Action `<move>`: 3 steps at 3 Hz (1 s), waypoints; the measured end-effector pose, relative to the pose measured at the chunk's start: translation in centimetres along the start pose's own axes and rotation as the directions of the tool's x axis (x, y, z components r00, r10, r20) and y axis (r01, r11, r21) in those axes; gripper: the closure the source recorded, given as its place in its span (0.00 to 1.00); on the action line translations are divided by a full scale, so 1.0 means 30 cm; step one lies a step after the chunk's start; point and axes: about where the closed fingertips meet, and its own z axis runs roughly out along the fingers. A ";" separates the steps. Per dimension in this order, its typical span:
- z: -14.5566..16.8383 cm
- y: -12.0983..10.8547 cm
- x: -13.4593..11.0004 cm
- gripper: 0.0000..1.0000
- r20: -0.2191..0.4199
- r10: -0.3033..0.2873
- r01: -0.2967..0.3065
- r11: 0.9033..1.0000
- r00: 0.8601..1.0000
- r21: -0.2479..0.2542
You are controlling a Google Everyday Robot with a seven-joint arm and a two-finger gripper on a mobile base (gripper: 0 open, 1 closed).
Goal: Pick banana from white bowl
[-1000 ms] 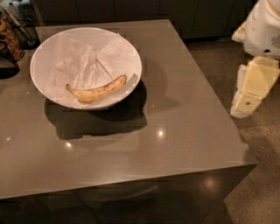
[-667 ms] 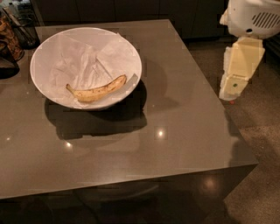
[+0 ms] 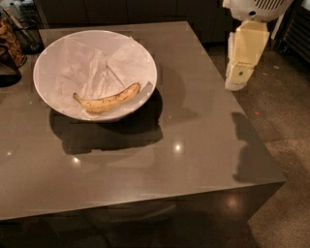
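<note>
The banana (image 3: 107, 100), yellow with brown speckles and dark tips, lies on crumpled white paper in the front part of the white bowl (image 3: 53, 53). The bowl stands at the back left of the dark grey table (image 3: 193, 145). My gripper (image 3: 238, 77), cream-coloured, hangs from the white arm (image 3: 254, 7) above the table's right edge, pointing down. It is well to the right of the bowl and apart from the banana. It holds nothing that I can see.
A dark wire basket (image 3: 22, 31) with items stands at the table's back left corner, beside the bowl. The table's right edge drops to a speckled floor (image 3: 286, 126). Dark cabinets (image 3: 145, 9) run along the back.
The arm and gripper have moved left and up in the view, from over the floor to over the table's right edge. The banana and bowl have not moved.
</note>
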 end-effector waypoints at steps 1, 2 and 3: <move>0.053 -0.048 -0.075 0.00 0.042 -0.031 0.031 0.999 0.999 -0.010; 0.146 -0.086 -0.167 0.00 0.062 -0.088 0.092 0.994 0.994 -0.065; 0.227 -0.115 -0.267 0.00 0.076 -0.153 0.161 0.982 0.985 -0.103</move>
